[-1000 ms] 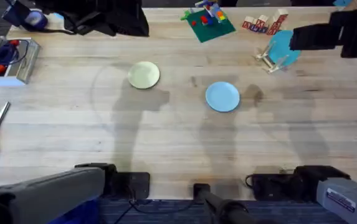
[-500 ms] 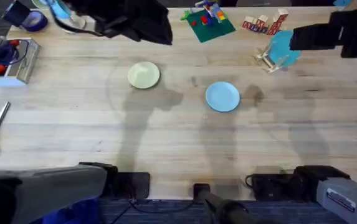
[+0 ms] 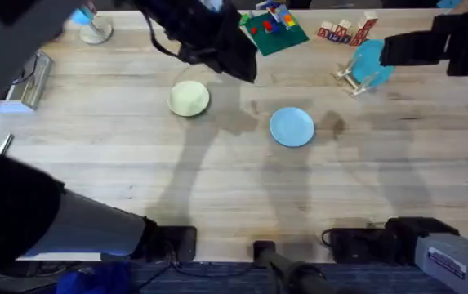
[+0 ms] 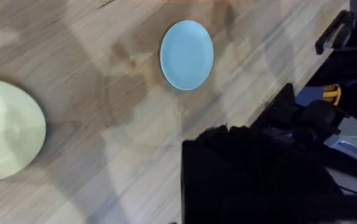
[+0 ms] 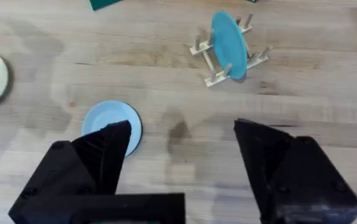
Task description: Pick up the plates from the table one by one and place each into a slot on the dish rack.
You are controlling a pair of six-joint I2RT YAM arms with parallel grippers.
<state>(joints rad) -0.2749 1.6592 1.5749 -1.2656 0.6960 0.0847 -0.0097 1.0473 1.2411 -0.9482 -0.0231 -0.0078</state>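
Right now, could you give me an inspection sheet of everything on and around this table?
Surface: light wooden plank table, bare in the middle.
Job's things: pale yellow-cream plate and light blue plate lie flat on the table, apart; dish rack at the far right holds a darker teal plate upright.
Clutter: coloured blocks on a green board, wooden blocks, a metal box at the left edge.
Grippers: right gripper open, above the table near the dish rack; left gripper beside the yellow-cream plate, fingers unclear.
Cables: dark cables at the near edge.
Surroundings: dark floor and a blue object beyond the near edge.
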